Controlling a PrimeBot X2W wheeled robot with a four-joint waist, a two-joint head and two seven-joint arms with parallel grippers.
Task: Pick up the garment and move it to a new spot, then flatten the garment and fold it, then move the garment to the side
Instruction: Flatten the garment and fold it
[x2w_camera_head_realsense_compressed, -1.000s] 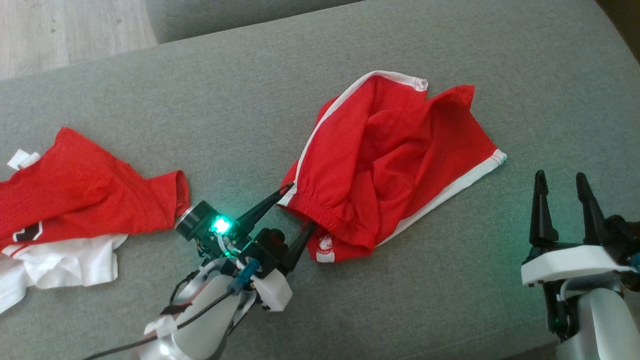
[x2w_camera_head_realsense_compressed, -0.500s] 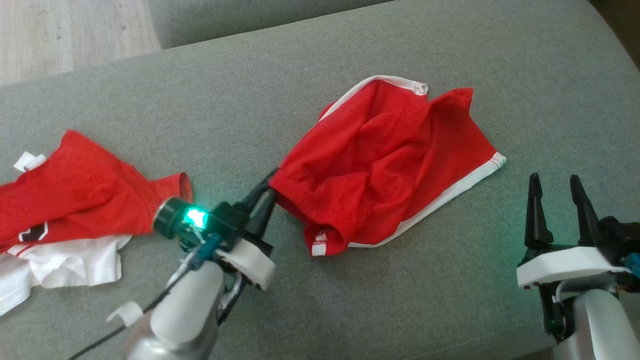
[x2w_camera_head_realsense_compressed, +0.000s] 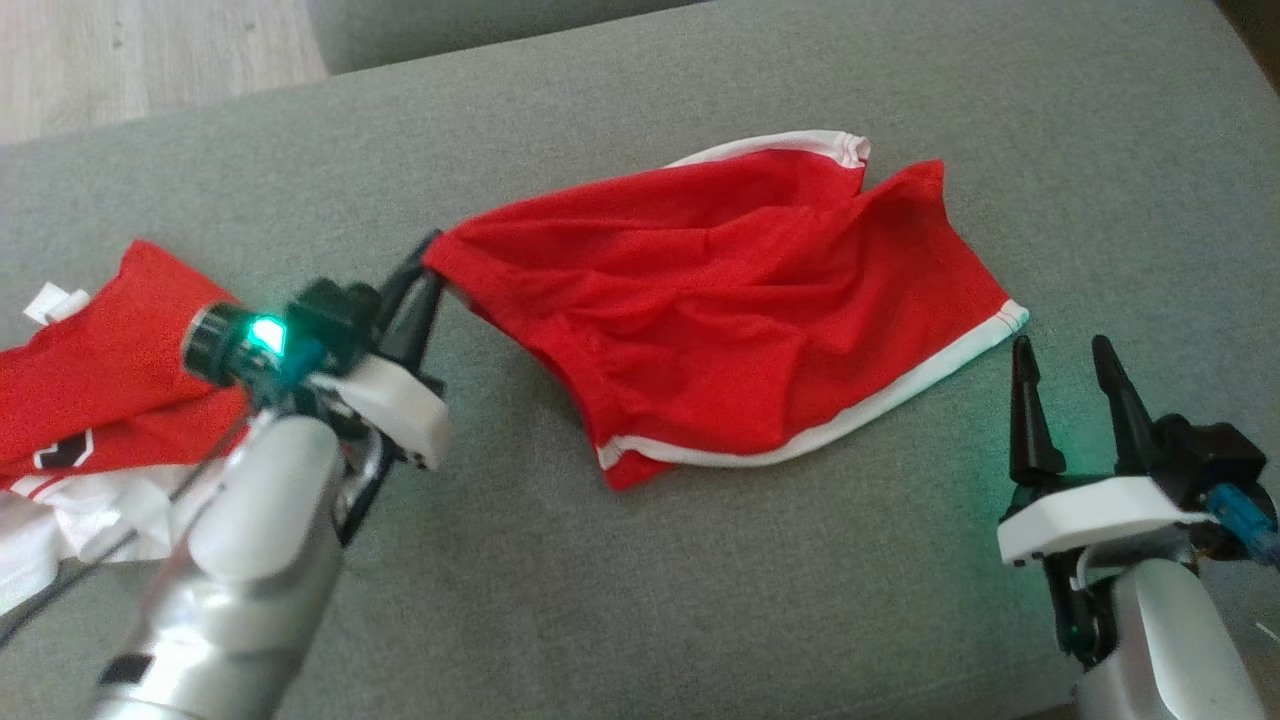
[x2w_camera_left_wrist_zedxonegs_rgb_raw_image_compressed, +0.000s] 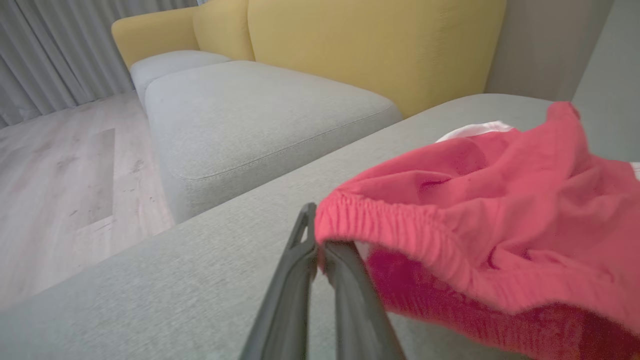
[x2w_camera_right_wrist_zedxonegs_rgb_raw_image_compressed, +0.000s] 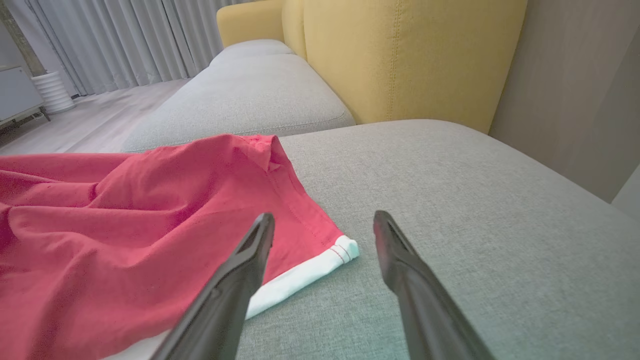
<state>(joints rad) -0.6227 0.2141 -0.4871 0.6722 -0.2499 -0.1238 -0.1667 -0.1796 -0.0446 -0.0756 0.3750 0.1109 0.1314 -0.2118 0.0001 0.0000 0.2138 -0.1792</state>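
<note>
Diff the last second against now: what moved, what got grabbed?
The left gripper shut on the waistband of the red shorts and pulled it toward the robot's left, drawing the shorts out flatter across the grey cushion. Unchanged: the right gripper open near the white-trimmed hem corner, holding nothing; the red-and-white clothes pile at left.

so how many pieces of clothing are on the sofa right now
2 I can tell apart: the red shorts mid-cushion, waistband pinched in the left gripper, and a red-and-white heap at the left edge, partly behind that arm; it may hold more pieces.
</note>
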